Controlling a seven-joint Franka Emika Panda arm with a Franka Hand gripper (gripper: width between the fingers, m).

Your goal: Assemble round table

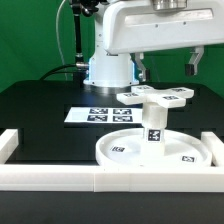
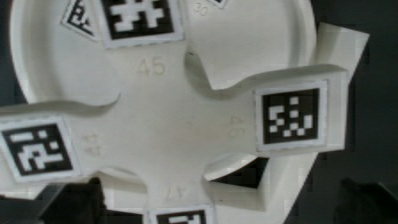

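Observation:
The round disc (image 1: 118,152) lies flat on the black table near the front wall. The short post (image 1: 155,128) stands upright on it. The cross-shaped foot (image 1: 152,96) sits on top of the post, arms level, tags up. My gripper (image 1: 167,72) hangs just above the foot with its jaws wide apart and nothing between them. One finger (image 1: 139,70) is over the foot's back arm, the other finger (image 1: 196,62) is off to the exterior view's right. The wrist view looks straight down on the foot (image 2: 160,125) with the disc (image 2: 267,45) behind it; my fingers' dark tips show at its bottom corners.
The white straight-walled frame (image 1: 110,180) runs along the front and up both sides. The marker board (image 1: 95,114) lies flat behind the disc. The arm's white base (image 1: 108,68) stands at the back with cables beside it.

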